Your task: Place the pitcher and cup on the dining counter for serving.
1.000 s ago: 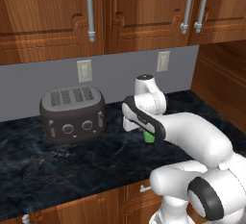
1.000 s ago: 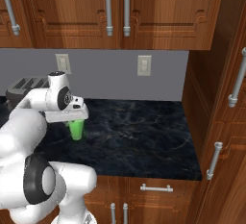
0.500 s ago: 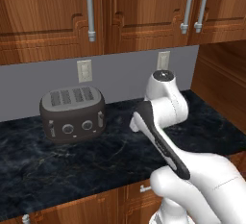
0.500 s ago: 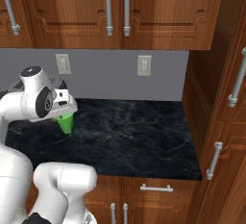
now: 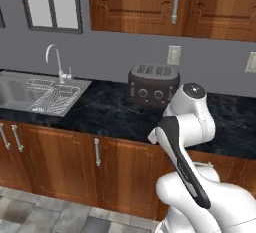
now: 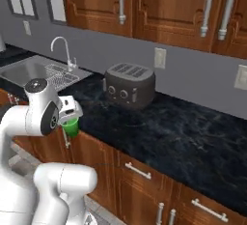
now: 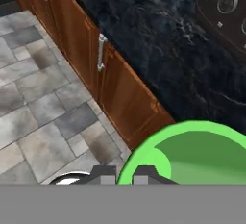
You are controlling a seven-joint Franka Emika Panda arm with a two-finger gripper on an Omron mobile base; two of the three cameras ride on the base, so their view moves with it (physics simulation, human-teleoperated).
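The gripper (image 6: 69, 118) is clamped on the rim of the cup (image 6: 72, 127), and the green cup hangs in the air in front of the wooden cabinet doors (image 7: 113, 81), above the grey tiled floor (image 7: 38, 107); in the hand view the cup's open mouth (image 7: 192, 155) is close under the camera; behind it lies the black marbled worktop (image 6: 183, 137); the dark toaster (image 6: 129, 85) stands on it near the wall; the sink (image 5: 35, 91) with its faucet (image 5: 56, 61) is farther along.
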